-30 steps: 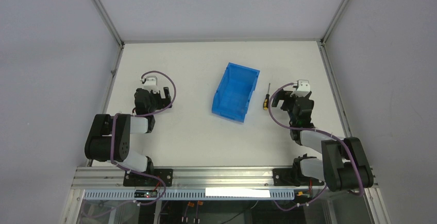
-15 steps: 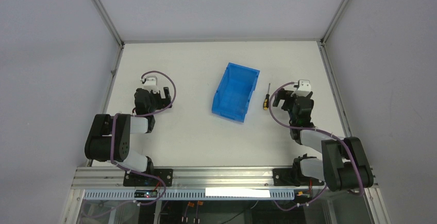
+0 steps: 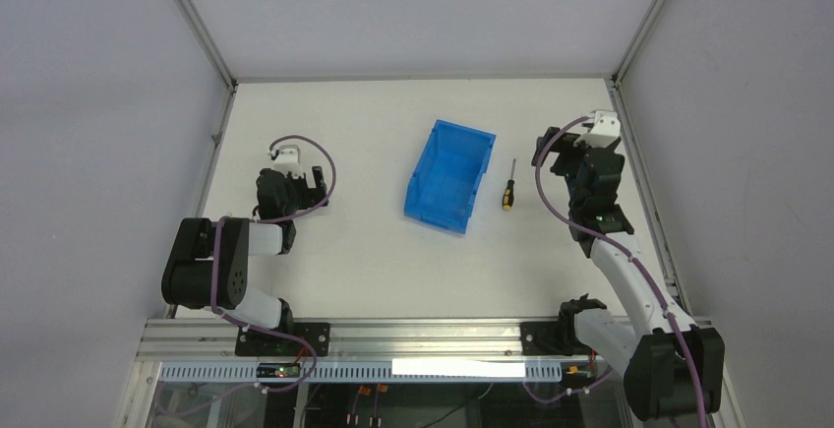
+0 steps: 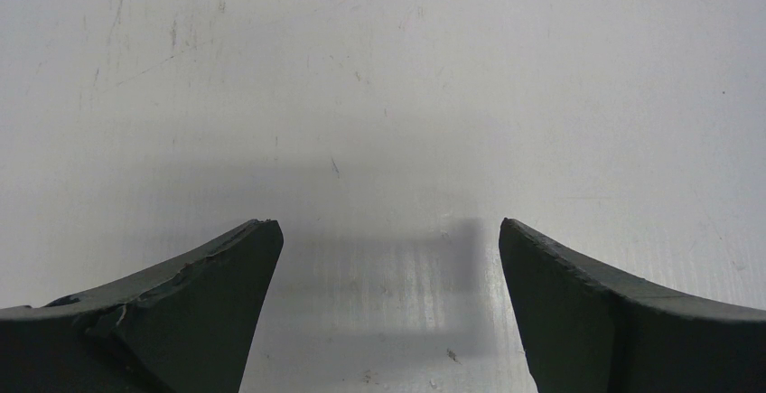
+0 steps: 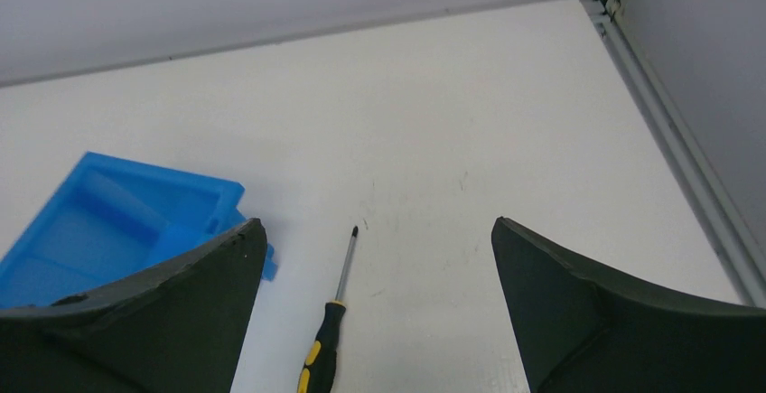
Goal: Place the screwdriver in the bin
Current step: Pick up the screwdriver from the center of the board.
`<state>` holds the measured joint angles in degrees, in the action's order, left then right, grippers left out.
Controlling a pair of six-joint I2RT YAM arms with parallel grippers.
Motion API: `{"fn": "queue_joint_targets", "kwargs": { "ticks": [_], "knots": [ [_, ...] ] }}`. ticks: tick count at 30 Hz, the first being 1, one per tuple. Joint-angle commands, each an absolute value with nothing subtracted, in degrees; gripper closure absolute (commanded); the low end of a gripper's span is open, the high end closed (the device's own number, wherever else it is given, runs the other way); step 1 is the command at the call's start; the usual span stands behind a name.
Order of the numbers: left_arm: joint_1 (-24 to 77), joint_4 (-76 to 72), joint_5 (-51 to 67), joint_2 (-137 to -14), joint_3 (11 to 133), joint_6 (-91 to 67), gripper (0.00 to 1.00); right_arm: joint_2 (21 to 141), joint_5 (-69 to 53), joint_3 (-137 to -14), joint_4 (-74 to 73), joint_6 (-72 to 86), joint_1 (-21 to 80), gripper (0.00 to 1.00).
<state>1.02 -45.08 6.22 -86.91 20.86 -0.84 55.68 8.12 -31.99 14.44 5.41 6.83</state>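
Note:
The screwdriver point(image 3: 508, 190), with a yellow and black handle and a thin shaft, lies flat on the white table just right of the blue bin point(image 3: 448, 177), tip pointing away. In the right wrist view the screwdriver point(image 5: 329, 337) lies low between my fingers, near the left one, with the bin point(image 5: 108, 226) at the left. My right gripper point(image 3: 557, 157) is open and empty, raised above the table right of the screwdriver; it also shows in its wrist view point(image 5: 378, 222). My left gripper point(image 3: 316, 176) is open and empty, low over bare table point(image 4: 387, 222), far left of the bin.
A metal frame rail point(image 5: 673, 145) runs along the table's right edge, close to my right arm. Grey walls enclose the table on three sides.
My right arm has risen and stretched forward and slightly to the right, from close beside the screwdriver. The left arm, bin and screwdriver have not moved.

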Motion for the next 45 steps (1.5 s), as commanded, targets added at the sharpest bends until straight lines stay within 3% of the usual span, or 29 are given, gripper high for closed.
{"fn": "queue_joint_targets", "kwargs": {
  "ticks": [1, 15, 24, 45],
  "knots": [
    [0.44, -47.90, 7.14, -86.26, 21.01, -1.58, 0.00, 53.58, 6.49, -41.06, 2.58, 4.05, 6.77, 0.01],
    [0.44, -47.90, 7.21, -86.26, 21.01, -1.58, 0.00, 57.50, 5.26, -69.86, -21.32, 4.14, 6.76, 0.01],
    [0.44, -47.99, 7.29, -86.31, 20.99, -1.58, 0.00, 60.62, 6.36, -80.69, -30.07, 4.99, 6.63, 0.01],
    [0.44, -48.08, 7.47, -86.26, 20.92, -1.58, 0.00, 70.71, 3.37, -82.02, -34.83, 9.92, 6.68, 0.01]
  ]
}}
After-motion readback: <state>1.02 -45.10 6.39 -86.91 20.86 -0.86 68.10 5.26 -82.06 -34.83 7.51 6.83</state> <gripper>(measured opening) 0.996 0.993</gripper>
